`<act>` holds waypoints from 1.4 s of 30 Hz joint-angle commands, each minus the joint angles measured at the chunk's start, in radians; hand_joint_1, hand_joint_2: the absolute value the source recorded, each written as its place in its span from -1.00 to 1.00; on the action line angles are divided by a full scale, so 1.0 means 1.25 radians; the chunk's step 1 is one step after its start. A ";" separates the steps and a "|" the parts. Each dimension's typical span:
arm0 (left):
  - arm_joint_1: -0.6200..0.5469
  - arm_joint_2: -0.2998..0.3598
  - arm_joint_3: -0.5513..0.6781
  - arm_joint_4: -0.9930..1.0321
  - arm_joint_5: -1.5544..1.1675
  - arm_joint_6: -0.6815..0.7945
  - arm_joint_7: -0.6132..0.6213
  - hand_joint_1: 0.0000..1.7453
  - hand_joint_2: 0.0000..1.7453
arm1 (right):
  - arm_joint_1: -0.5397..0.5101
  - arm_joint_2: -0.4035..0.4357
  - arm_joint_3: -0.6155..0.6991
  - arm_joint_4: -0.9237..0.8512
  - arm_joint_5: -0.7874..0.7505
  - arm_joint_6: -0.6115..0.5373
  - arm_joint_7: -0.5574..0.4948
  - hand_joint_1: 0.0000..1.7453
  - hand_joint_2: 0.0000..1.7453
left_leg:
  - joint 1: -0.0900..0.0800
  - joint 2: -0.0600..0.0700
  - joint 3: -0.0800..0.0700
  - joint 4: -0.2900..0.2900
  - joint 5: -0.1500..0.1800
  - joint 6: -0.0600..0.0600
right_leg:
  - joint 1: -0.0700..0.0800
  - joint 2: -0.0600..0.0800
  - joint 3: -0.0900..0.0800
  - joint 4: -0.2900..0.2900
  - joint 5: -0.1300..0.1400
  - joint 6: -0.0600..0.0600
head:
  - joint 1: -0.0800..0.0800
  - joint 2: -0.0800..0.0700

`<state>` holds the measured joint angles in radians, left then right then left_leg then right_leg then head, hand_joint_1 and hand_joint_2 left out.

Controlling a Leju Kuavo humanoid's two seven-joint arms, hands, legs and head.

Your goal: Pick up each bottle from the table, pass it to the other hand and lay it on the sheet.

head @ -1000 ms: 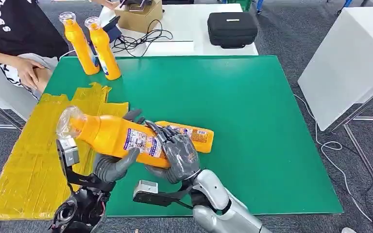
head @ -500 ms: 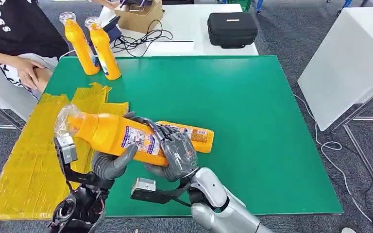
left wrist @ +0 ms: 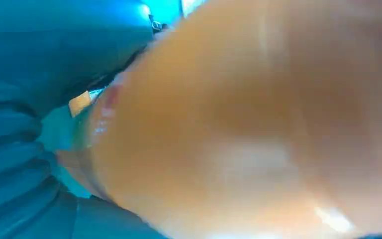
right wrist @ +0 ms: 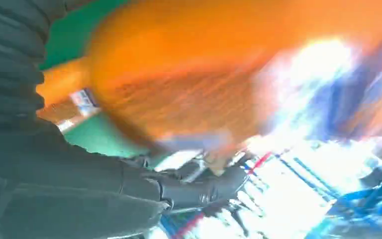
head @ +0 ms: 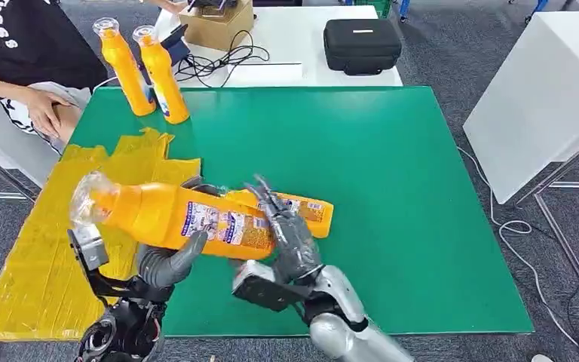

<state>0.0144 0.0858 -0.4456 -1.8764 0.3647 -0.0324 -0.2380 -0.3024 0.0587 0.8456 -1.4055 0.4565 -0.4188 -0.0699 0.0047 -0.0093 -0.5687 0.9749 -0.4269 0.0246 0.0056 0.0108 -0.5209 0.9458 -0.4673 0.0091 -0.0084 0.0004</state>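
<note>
Orange bottle (head: 173, 217) mid-handover at lower left: left hand (head: 167, 260) grips it, right hand (head: 288, 235) fingers spread, apparently letting go; next, lay it on the sheet (head: 41, 256).

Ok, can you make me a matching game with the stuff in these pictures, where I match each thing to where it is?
Things:
1. held bottle
2. second lying bottle
3. two upright bottles
4. black case

Places:
A. standing at the green table's far left corner
B. on the white table behind
C. lying on the green table past the right hand
D. lifted above the table, in the left hand

Pairs: 1-D, 2-C, 3-A, 4-B
</note>
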 commanded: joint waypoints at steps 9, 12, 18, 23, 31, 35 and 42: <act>0.042 -0.021 0.127 -0.028 -0.584 0.273 -0.027 1.00 1.00 | 0.298 -0.073 -0.373 -0.421 -0.059 0.004 -0.118 -1.00 1.00 | -0.001 -0.004 0.001 0.000 -0.001 0.000 | 0.000 -0.005 0.002 0.000 -0.002 0.001 | 0.000 0.000; 0.032 -0.010 0.137 -0.026 -0.774 0.321 0.014 1.00 1.00 | 0.322 -0.097 -0.391 -0.458 -0.041 -0.017 -0.132 -1.00 1.00 | 0.000 -0.003 0.001 0.000 -0.001 0.000 | 0.000 -0.004 0.001 0.000 -0.001 0.001 | 0.000 0.000; 0.013 0.025 0.134 0.016 -1.314 0.378 0.158 1.00 1.00 | 0.343 -0.136 -0.396 -0.466 -0.008 -0.069 -0.167 -1.00 1.00 | 0.000 -0.002 0.003 -0.001 0.000 0.000 | 0.000 -0.003 0.003 -0.001 -0.001 0.001 | 0.000 0.000; -0.232 0.388 -0.257 0.107 -1.548 0.237 0.619 1.00 1.00 | 0.366 -0.159 -0.389 -0.462 0.057 -0.128 -0.202 -1.00 1.00 | 0.000 -0.002 0.004 -0.001 0.000 0.000 | 0.000 -0.004 0.005 -0.002 -0.001 0.001 | 0.000 0.000; -0.295 0.309 -0.294 0.281 -1.548 0.146 0.553 1.00 1.00 | 0.379 -0.174 -0.376 -0.455 0.114 -0.160 -0.195 -1.00 1.00 | 0.001 -0.003 0.007 -0.002 0.000 -0.001 | 0.001 -0.004 0.007 -0.002 0.000 0.001 | -0.002 0.000; -0.268 0.226 -0.152 0.361 -1.548 0.071 0.465 1.00 1.00 | 0.401 -0.196 -0.359 -0.453 0.127 -0.171 -0.188 -1.00 1.00 | 0.001 0.001 0.007 -0.001 -0.001 -0.001 | 0.001 0.000 0.006 0.000 -0.001 0.001 | -0.002 0.000; -0.250 0.139 -0.012 0.447 -1.548 0.021 0.401 1.00 1.00 | 0.391 -0.199 -0.340 -0.440 0.135 -0.165 -0.160 -1.00 1.00 | 0.000 0.002 0.004 -0.001 0.001 -0.001 | 0.000 0.000 0.003 0.000 0.000 0.001 | -0.002 0.000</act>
<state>-0.2662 0.3994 -0.6252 -1.5289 -1.5702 0.0473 0.3063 0.1981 -0.1591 0.3826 -1.9886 0.6161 -0.6260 -0.3033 0.0045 -0.0054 -0.5665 0.9750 -0.4263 0.0234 0.0055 0.0138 -0.5211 0.9473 -0.4669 0.0086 -0.0111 0.0004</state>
